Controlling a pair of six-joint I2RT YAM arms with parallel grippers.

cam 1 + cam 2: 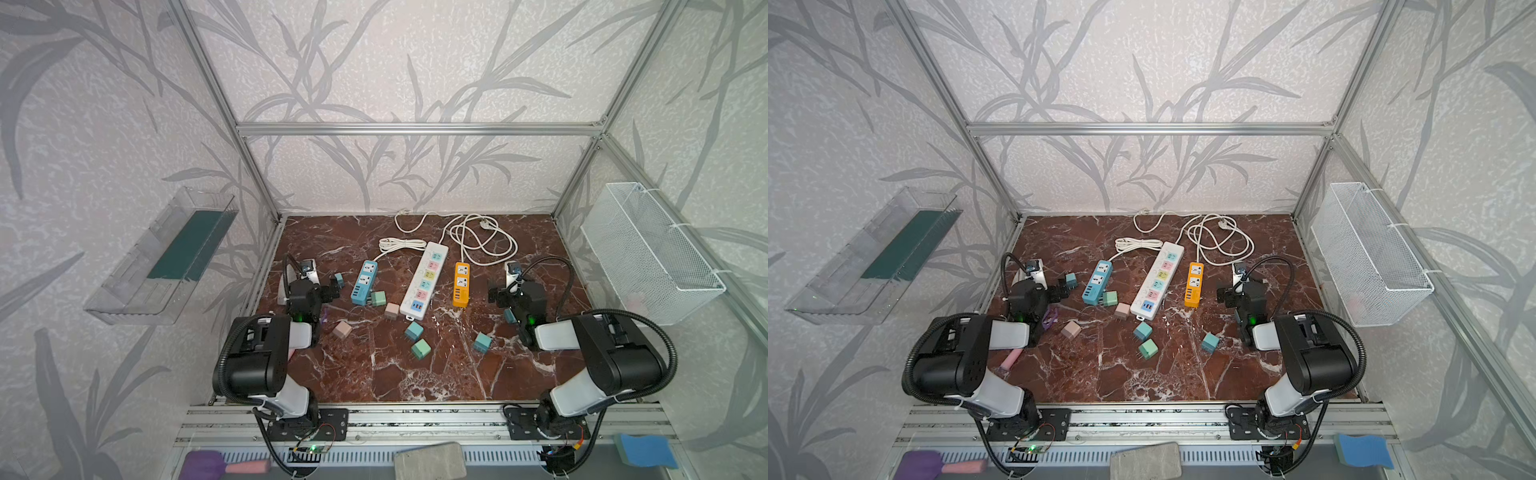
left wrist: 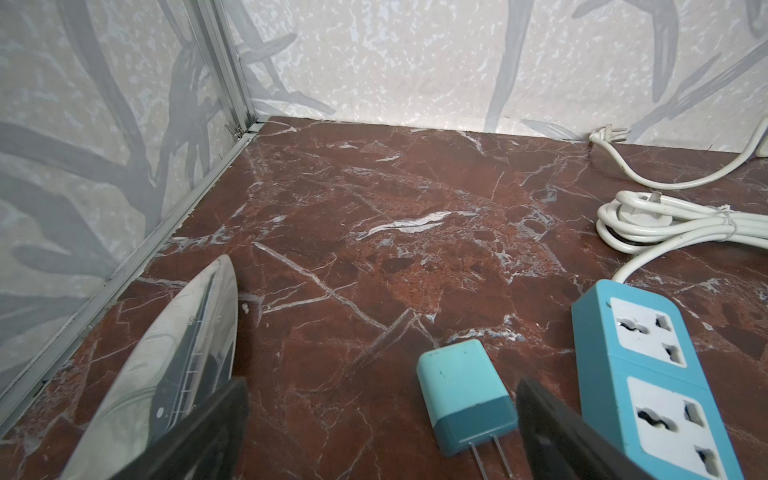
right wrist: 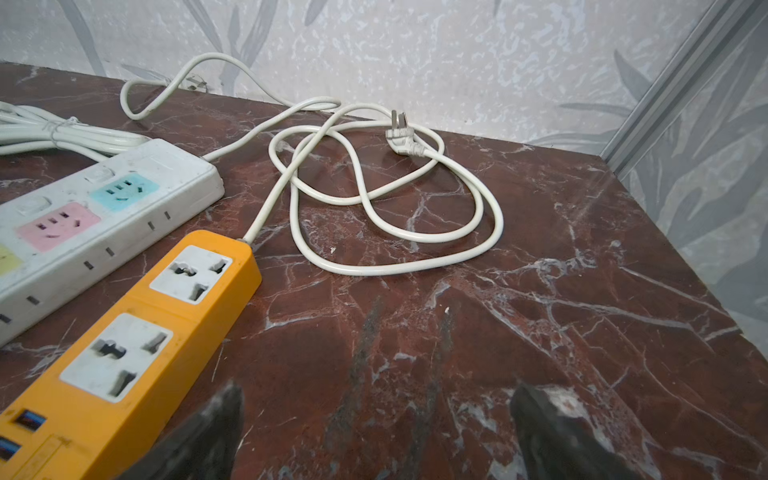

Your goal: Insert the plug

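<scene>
Several cube plugs in teal, green and pink lie loose on the brown marble table (image 1: 415, 374). One teal plug (image 2: 461, 386) (image 1: 340, 279) lies flat with two prongs showing. It sits between the spread fingers of my open left gripper (image 2: 382, 399) (image 1: 333, 287), nearer one finger and untouched. A blue power strip (image 2: 648, 374) (image 1: 365, 282) lies just beside it. In the middle lies a long white strip (image 1: 426, 282). My right gripper (image 3: 378, 399) (image 1: 494, 293) is open and empty over bare table, next to an orange strip (image 3: 137, 332) (image 1: 461, 284).
White cords (image 1: 478, 237) coil at the back behind the strips. A shiny metal piece (image 2: 178, 353) lies by the left gripper near the left frame rail. A clear tray (image 1: 166, 257) hangs on the left wall, a wire basket (image 1: 648, 253) on the right.
</scene>
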